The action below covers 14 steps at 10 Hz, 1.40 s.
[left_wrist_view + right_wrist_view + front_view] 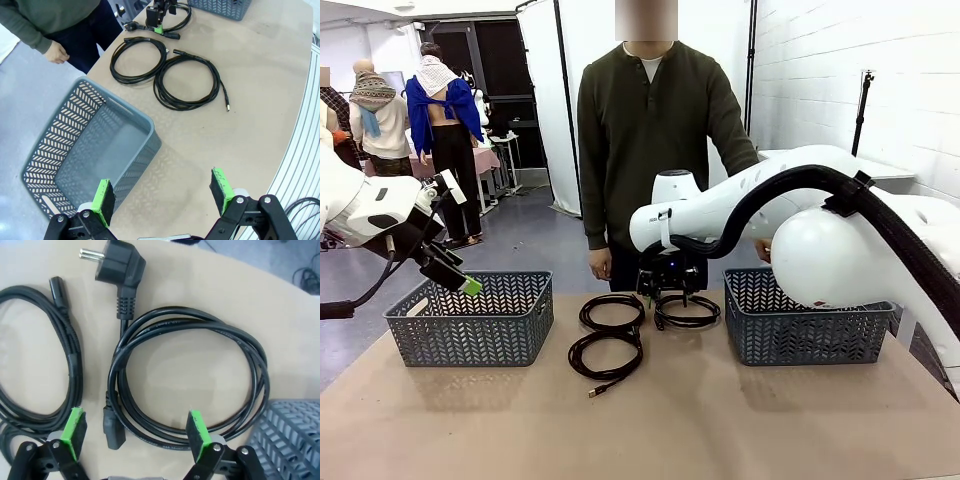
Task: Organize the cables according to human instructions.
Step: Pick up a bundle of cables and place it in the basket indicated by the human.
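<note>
Near coil [605, 355]: flat on the table [770, 420], plug tip towards us.
Left gripper [162, 187]: jaws spread, holding nothing, hovering by the left basket [100, 145], which looks bare inside. Waiting, I'd say.
Right gripper [136, 422]: fingers apart, straddling the power-cord coil [190, 375], lined up to pinch.
Third coil [612, 311]: just beside it.
Right basket [800, 330]: contents hidden.
Person [650, 130]: standing at the far edge.

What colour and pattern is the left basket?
Grey-blue basket with herringbone-slotted walls; clearest in the left wrist view.
</note>
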Available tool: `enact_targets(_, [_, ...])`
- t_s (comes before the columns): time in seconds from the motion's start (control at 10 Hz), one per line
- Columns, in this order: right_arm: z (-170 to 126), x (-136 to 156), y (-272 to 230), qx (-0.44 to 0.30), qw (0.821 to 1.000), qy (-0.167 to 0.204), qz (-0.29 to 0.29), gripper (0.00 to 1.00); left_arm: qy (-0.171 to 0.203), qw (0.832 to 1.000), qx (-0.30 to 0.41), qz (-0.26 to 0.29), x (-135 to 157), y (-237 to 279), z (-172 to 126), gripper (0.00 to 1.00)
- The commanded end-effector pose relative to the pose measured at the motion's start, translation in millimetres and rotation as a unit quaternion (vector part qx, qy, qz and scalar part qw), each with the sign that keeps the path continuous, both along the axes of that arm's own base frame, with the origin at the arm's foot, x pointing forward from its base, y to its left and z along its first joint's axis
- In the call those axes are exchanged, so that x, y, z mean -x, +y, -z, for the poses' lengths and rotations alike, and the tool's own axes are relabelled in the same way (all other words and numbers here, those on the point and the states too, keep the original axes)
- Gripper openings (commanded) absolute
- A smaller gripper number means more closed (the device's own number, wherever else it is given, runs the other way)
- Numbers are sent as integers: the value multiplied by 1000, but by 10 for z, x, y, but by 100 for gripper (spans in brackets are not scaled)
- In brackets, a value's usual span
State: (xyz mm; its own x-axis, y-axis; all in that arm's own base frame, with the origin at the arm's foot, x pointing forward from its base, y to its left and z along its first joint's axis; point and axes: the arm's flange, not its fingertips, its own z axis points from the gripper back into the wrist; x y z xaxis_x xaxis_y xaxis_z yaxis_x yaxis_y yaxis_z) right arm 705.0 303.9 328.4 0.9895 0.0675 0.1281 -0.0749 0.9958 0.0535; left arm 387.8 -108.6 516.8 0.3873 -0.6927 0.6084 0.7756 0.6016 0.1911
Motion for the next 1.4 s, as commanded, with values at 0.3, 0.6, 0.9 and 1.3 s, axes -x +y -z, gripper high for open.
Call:
enact_targets(0.3, [50, -173, 43, 12, 999, -3, 29, 100, 0, 1000, 4, 5, -15, 27, 14, 100])
enact_targets(0.6, [97, -226, 37, 16, 999, 3, 36, 100, 0, 1000, 4, 5, -15, 27, 14, 100])
enact_targets(0.9, [161, -265, 54, 21, 999, 4, 38, 100, 0, 1000, 4, 5, -15, 27, 14, 100])
enact_targets(1.3, [214, -331, 72, 34, 998, 4, 45, 100, 0, 1000, 4, 5, -15, 27, 14, 100])
